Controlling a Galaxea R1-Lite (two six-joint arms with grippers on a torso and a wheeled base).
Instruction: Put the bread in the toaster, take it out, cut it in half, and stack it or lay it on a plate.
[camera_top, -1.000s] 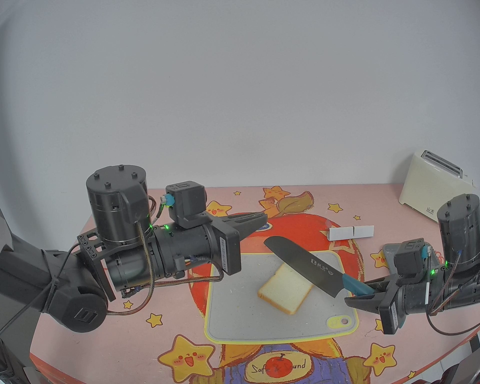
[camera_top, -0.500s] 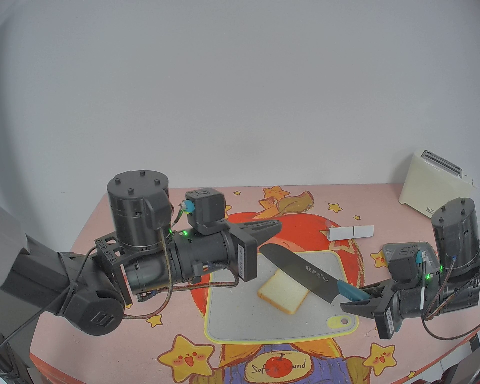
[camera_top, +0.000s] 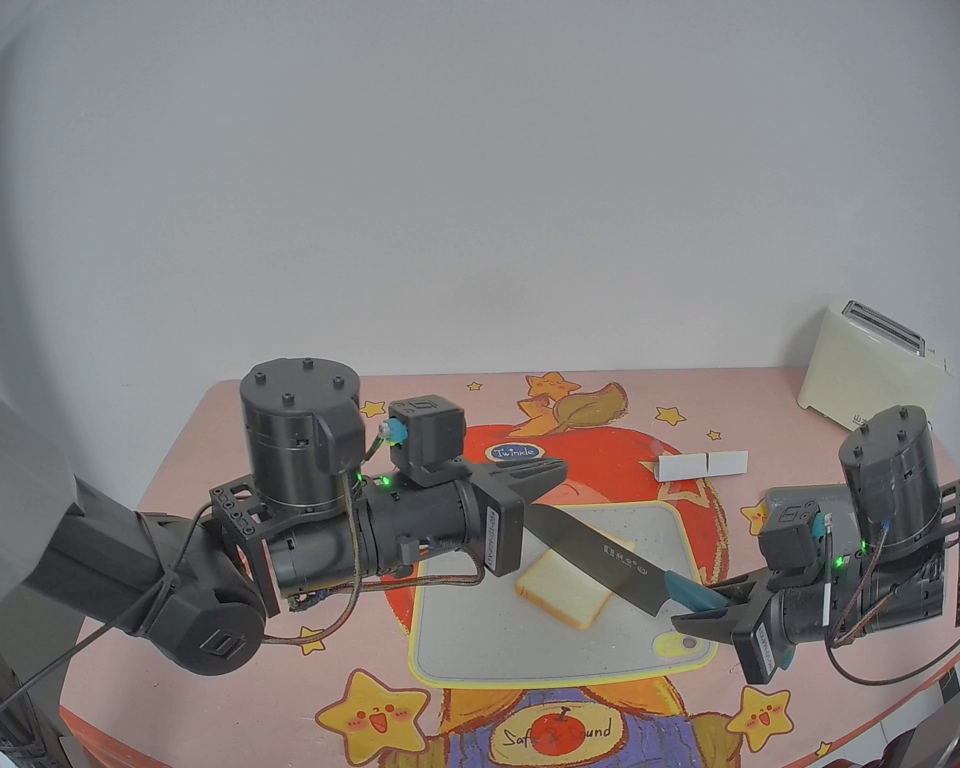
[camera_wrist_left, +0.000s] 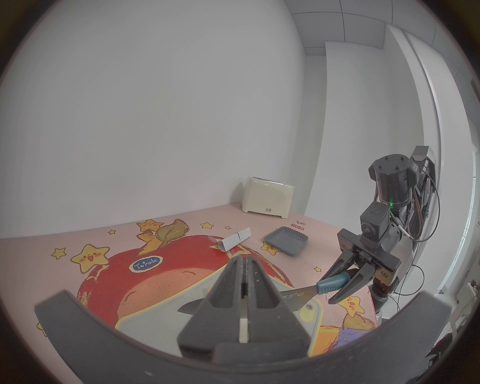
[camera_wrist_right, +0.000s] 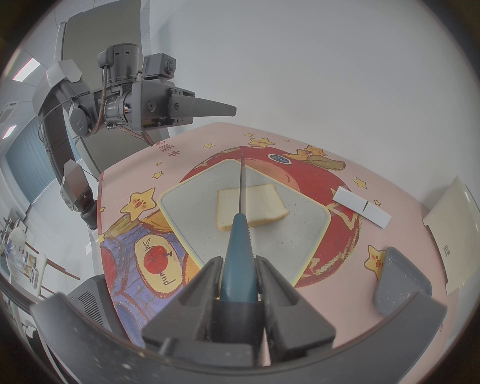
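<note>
One pale square bread slice lies mid-board on the grey yellow-rimmed cutting board, bare board all round. One teal-handled knife, clamped in the right gripper, slants across it. The left gripper, fingers together, hangs near the board's far-left corner.

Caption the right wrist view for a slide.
Right gripper holds a knife over a bread slice on the cutting board.

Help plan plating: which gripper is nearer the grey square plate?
Right. The right gripper is beside the grey square plate; the left gripper hovers across the white cutting board from it.
</note>
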